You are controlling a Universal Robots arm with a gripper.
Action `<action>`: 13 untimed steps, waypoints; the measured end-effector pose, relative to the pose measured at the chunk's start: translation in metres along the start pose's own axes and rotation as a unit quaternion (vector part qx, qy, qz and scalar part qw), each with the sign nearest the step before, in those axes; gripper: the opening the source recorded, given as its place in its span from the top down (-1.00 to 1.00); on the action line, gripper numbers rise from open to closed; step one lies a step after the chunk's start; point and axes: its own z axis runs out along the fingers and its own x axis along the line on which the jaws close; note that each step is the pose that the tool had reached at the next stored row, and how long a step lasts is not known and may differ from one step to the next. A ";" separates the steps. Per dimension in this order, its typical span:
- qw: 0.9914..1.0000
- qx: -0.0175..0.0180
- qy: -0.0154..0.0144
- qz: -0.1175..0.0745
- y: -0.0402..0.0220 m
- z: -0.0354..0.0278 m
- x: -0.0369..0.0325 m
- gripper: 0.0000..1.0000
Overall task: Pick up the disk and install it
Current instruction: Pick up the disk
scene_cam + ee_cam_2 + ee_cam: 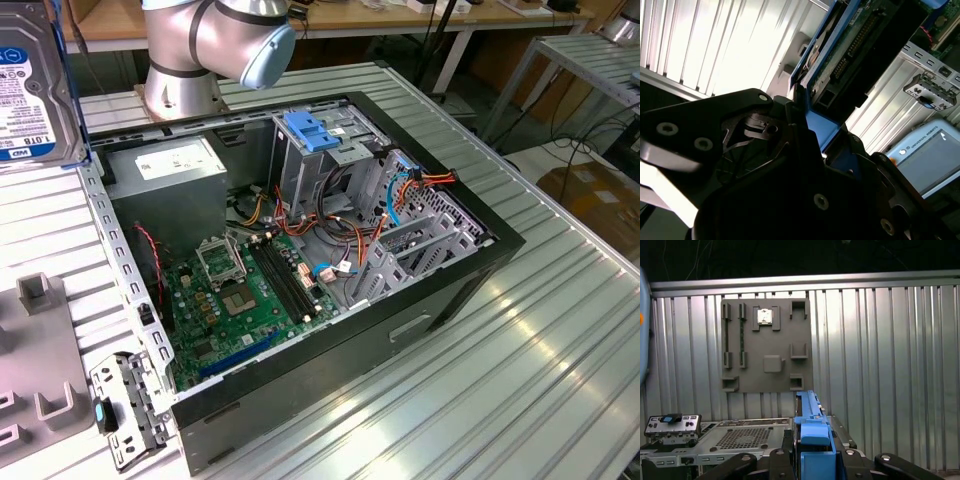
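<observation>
End effector (814, 446) clamped on the disk (30, 80); open computer case (300, 400) holds a motherboard (245, 300)

An open black computer case (430, 305) lies on a ribbed metal surface (520, 400). Inside, a green motherboard (250, 295) sits at the near side, with a grey metal box (165, 175) bearing a white sticker beyond it. A small blue latch piece (312, 132) tops the drive cage (300, 175), beside orange, red and blue cables (405, 190). At the exterior view's left rest a grey fixture tray (40, 370) and a perforated metal bracket (125, 405) with a blue clip.
</observation>
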 end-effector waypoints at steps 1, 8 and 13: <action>1.000 0.000 0.000 0.000 -0.0002 0.0000 0.0002 0.25; 1.000 0.000 0.000 0.000 -0.0017 0.0001 0.0041 0.25; 1.000 0.000 0.000 0.000 -0.0049 0.0001 0.0049 0.25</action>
